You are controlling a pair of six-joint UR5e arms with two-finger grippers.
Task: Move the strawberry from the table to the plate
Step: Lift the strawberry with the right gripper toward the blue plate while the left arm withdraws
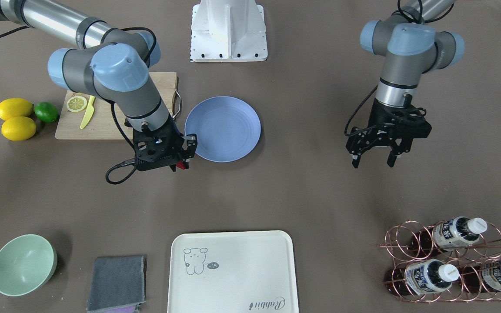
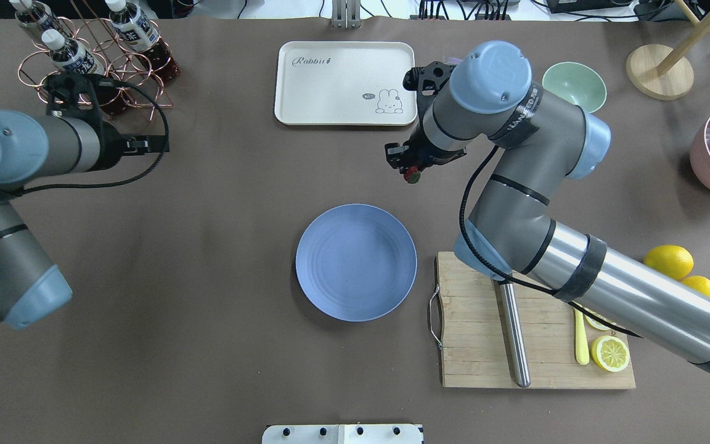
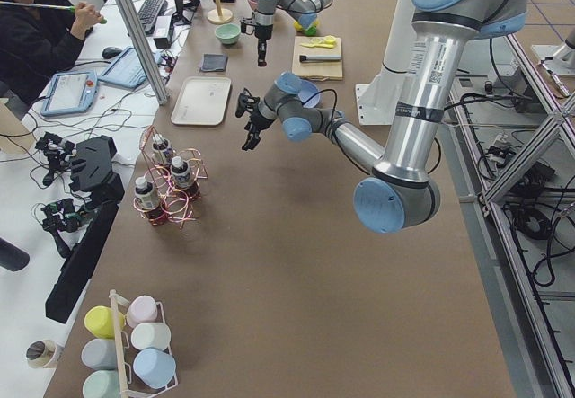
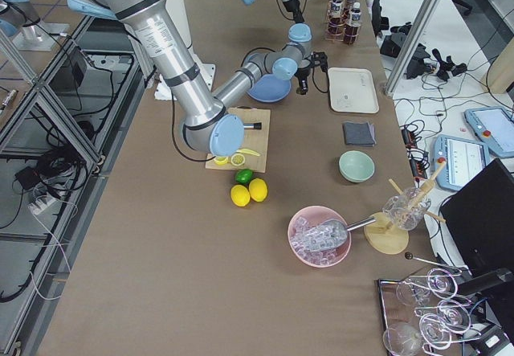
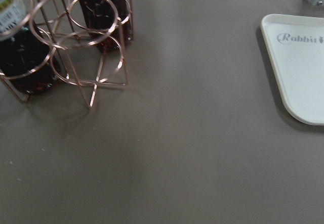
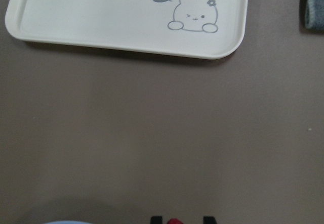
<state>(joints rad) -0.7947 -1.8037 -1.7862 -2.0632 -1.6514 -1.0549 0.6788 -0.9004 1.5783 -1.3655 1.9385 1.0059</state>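
A tiny red strawberry [image 1: 182, 164] [image 2: 413, 177] is pinched between the fingers of my right gripper [image 1: 183, 161] [image 2: 410, 173], which is shut on it and holds it above the table [image 1: 302, 191]. In the right wrist view the strawberry [image 6: 174, 221] peeks up at the bottom edge between two black fingertips [image 6: 156, 219]. The round blue plate [image 1: 228, 124] [image 2: 355, 262] has nothing on it and lies just beside the held fruit, toward the robot. My left gripper [image 1: 374, 158] hangs open with nothing in it, well off to the plate's other side.
A cream tray [image 1: 233, 269] lies across the table from the plate. A wooden cutting board [image 2: 484, 333] carries a lemon slice [image 2: 613, 353] and a yellow knife [image 2: 581, 339]. Lemons [image 1: 15, 119], a lime [image 1: 46, 111], a green bowl [image 1: 23, 264], a grey cloth [image 1: 117, 282] and a copper bottle rack [image 1: 450, 261] ring the table.
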